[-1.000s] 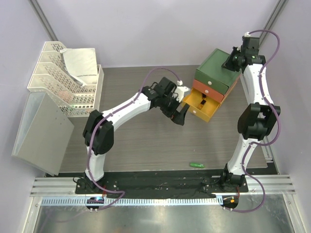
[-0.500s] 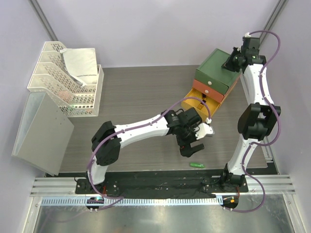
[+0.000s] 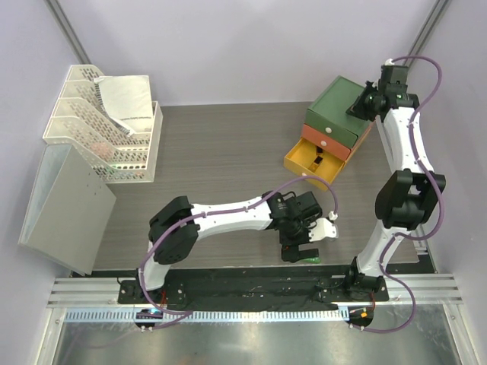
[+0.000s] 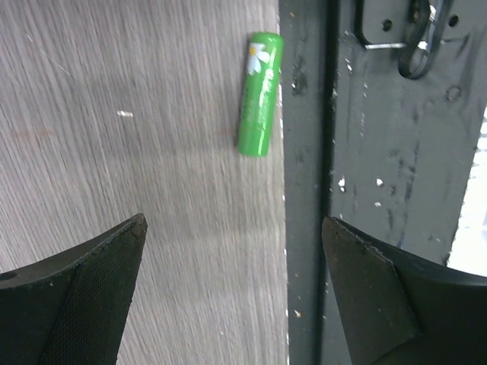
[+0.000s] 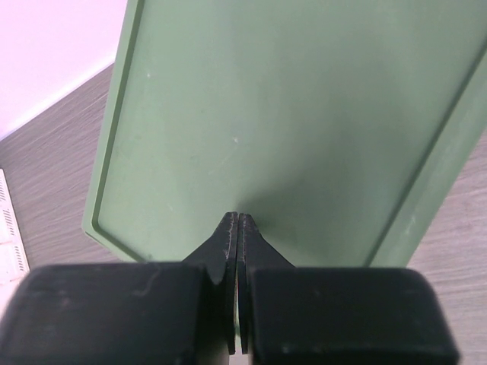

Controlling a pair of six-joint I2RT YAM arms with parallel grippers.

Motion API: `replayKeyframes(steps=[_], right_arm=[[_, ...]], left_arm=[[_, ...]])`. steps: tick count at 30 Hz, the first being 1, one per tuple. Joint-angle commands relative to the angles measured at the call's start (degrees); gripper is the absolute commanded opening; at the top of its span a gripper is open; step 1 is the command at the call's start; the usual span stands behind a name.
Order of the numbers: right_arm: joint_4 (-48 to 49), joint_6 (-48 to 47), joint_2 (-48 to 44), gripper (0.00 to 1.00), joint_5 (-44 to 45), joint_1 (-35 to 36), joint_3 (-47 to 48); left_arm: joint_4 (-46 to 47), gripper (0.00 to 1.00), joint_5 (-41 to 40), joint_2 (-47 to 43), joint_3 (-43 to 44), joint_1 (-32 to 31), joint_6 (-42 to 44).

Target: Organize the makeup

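The left arm's jaws stood wide open and empty, their two black pads (image 4: 84, 296) spread to either side of the wrist view. Ahead of the gap, a little toward the right-hand pad, lay the green tube (image 4: 259, 95). It was not yet between the pads and touched neither. It lay flat on the tabletop (image 4: 114, 114) with its long axis running away from the jaws, across the line on which they close, so the pads would meet its sides. Just beyond it on the right-hand pad's side ran the dark mounting plate (image 4: 380, 152).

The tube looked small, light and stiff: a glossy plastic cylinder with a daisy print at its far end. It would likely roll or squirt out if pinched off-centre. Mid-length across the round body seemed the best hold, and the right-hand pad would have little room beside the plate.

In the top view the left arm (image 3: 228, 217) stretched low and far across from its base, wrist bent down — jaws aimed at the tabletop just short of the tube.

The right arm's jaws were pressed pad to pad, gripping nothing, with their tips at the green top of the drawer box (image 5: 304, 114); whether they touched it I could not tell. The right arm (image 3: 403, 160) reared tall toward the far corner. The box's yellow drawer (image 3: 312, 163) stood pulled out, well apart from the left jaws.
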Motion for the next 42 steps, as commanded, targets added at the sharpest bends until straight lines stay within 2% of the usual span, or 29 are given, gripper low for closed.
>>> replayKeyframes(steps=[1,12,18,22,33,38,42], right_arm=[[-4.67,0.59,-2.29,0.01,1.05,0.17,-3.98],[-3.44,2.61,-2.12,0.01,0.70,0.17,-4.69],[-3.08,3.32,-2.38,0.01,0.79,0.17,-5.56],[-2.91,3.50,-2.73,0.01,0.96,0.17,-6.35],[-2.82,3.76,-3.96,0.01,1.93,0.17,-7.59],[-2.73,3.67,-4.49,0.01,2.10,0.17,-8.11],[-2.65,3.67,-4.40,0.01,1.93,0.17,-7.85]], left_arm=[[3.65,0.95,1.48,1.76,1.86,-0.62,1.13],[6.20,0.95,1.39,6.41,5.64,-3.09,-0.63],[8.84,0.89,1.22,8.44,4.41,-3.18,-2.65],[14.80,0.88,0.07,8.35,1.16,-3.18,-5.37],[15.35,0.80,-0.37,14.24,6.08,-3.18,-7.40],[14.29,0.66,-2.91,15.47,6.61,-3.18,-6.96],[13.76,0.43,-5.46,16.70,5.82,-3.18,-6.87]])
